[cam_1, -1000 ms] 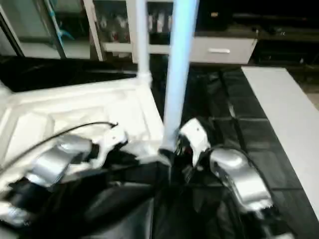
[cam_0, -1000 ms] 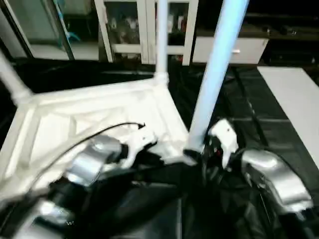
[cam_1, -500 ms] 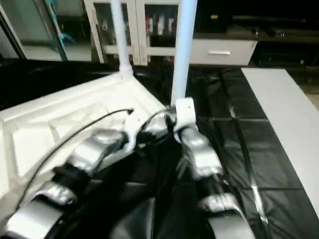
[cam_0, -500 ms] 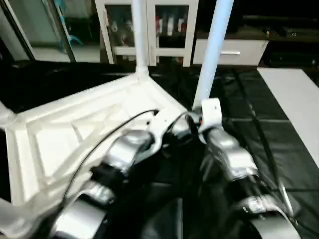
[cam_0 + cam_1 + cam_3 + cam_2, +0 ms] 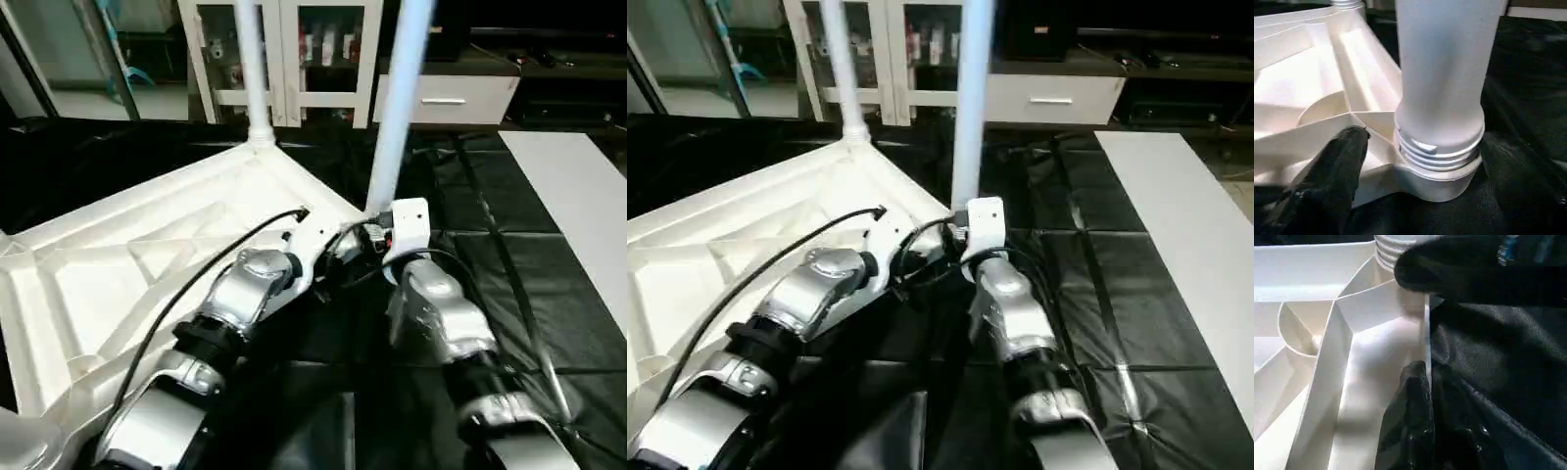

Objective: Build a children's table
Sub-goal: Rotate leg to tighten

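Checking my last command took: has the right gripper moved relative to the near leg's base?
Yes. The right gripper swung in from the right side of the near leg to just in front of its base.

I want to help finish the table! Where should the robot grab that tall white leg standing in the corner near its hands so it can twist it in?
Probably low on the leg, just above the screw threads still showing over the corner socket. It stands upright and round, so the right gripper would best come level from the robot's own side, one finger on each side. The shaft is widest there and near the joint, so twisting should wobble it least.
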Robot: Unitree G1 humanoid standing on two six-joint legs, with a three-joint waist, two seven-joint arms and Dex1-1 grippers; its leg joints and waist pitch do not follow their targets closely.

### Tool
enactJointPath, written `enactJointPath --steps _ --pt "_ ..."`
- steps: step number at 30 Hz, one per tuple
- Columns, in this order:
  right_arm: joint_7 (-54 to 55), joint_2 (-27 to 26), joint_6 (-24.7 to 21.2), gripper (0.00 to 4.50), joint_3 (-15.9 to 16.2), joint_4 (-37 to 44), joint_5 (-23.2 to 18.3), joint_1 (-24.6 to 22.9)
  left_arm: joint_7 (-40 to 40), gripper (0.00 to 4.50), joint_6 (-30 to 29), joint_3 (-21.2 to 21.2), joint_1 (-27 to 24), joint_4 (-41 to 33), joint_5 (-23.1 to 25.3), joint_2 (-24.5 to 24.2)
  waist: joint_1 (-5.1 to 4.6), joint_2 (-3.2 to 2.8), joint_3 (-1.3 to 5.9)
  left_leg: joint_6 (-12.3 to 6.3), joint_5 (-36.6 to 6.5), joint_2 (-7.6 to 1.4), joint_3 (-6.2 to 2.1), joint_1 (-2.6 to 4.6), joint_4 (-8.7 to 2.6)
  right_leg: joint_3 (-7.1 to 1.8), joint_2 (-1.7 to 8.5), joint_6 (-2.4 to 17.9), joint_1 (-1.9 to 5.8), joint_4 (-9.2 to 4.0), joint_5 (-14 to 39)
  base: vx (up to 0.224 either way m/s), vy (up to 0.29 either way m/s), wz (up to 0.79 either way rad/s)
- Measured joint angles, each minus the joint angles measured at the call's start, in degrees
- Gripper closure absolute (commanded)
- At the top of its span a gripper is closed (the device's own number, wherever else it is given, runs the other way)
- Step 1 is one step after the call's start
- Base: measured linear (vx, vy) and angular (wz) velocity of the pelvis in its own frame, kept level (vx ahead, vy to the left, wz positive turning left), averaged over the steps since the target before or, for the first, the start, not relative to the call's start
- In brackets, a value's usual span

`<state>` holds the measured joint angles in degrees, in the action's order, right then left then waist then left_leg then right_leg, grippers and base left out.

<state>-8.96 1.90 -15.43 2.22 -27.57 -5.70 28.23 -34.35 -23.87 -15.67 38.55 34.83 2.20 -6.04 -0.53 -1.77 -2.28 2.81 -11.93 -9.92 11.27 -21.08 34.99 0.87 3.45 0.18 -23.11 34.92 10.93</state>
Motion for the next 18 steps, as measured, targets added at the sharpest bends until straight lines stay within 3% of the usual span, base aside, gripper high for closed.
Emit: enactJointPath --steps 4,6,10,16,18 --pt "-8.4 7.1 -2.0 0.07 1.9 6.8 -1.5 -3.6 -7.0 4.5 0.6 -1.2 -2.4 -4.3 -0.6 -3.6 0.61 -0.19 -0.1 0.01 0.0 -0.02 0.0 0.0 -0.24 0.04 -0.03 -0.1 -0.07 -0.07 0.0 0.0 0.0 0.0" --pt "-13.6 10.9 -2.0 0.07 3.2 10.4 -2.6 -4.7 -11.8 4.5 1.3 -2.6 -3.5 -6.5 -1.3 -5.9 0.99 -0.28 -0.14 0.01 0.0 -0.03 0.0 0.0 -0.31 0.06 -0.03 -0.1 -0.08 -0.07 0.1 0.0 0.0 0.0" --pt "-27.7 22.0 -2.7 0.07 5.6 18.8 -3.8 -8.5 -21.6 4.5 2.0 -5.2 -6.0 -11.2 -3.6 -10.4 2.61 -0.28 -0.15 0.01 0.0 -0.02 0.05 -0.02 -0.4 0.06 -0.01 -0.2 0.02 -0.32 0.1 0.0 0.0 0.0" --pt "-44.9 35.6 -5.6 0.07 8.5 27.6 -6.8 -15.6 -33.4 4.5 1.8 -8.2 -9.5 -18.7 -6.0 -18.0 3.29 -0.28 -0.19 -0.05 0.0 -0.03 0.07 -0.08 -0.45 0.07 0.01 -0.2 0.06 -0.51 0.1 0.0 0.0 0.0" --pt "-47.2 37.1 -5.9 0.07 8.5 28.7 -7.6 -16.5 -35.3 4.5 1.4 -8.8 -9.5 -19.5 -6.0 -19.1 3.27 -0.31 -0.18 -0.05 0.0 -0.03 0.09 -0.05 -0.43 0.05 0.01 -0.1 0.09 -0.5 0.1 0.0 0.0 0.0"
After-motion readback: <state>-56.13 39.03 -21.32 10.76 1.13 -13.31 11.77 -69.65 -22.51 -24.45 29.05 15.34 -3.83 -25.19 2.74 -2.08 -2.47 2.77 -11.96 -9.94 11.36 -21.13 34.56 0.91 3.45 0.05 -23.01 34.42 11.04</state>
